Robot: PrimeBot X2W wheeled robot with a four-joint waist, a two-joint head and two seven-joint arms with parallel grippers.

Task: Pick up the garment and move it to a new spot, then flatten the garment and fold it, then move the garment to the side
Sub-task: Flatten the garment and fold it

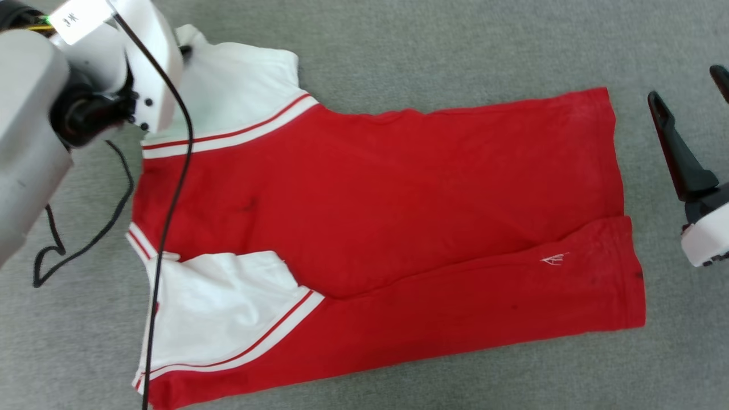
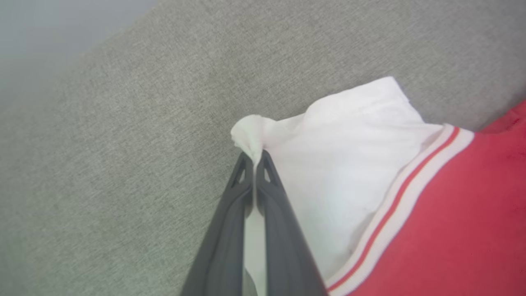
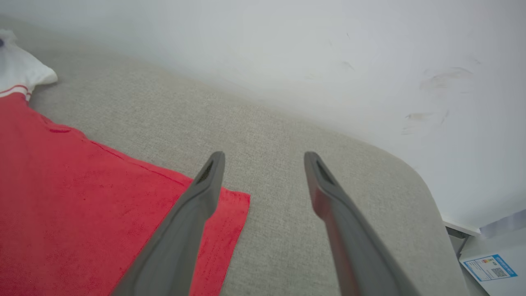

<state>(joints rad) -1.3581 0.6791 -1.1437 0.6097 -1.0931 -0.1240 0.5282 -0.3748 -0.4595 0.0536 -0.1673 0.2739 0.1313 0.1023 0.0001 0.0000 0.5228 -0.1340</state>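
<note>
The garment [image 1: 376, 210], a red jersey with white sleeves and striped trim, lies spread on the grey cloth surface, collar end to the left, its near side folded over the body. My left gripper [image 2: 254, 158] is shut on the outer corner of the far white sleeve [image 2: 328, 164], pinching a small bunch of cloth; in the head view its fingers are hidden behind my left arm [image 1: 85, 85]. Beside the garment's far hem corner [image 3: 230, 205] hovers my right gripper [image 3: 263, 158], open and empty, also at the right edge of the head view [image 1: 689, 102].
A black cable [image 1: 171, 216] hangs from my left arm across the garment's collar end. The grey surface [image 3: 308, 135] ends at a rounded edge by a white wall [image 3: 328, 49]. A labelled sheet [image 3: 489, 267] lies beyond the corner.
</note>
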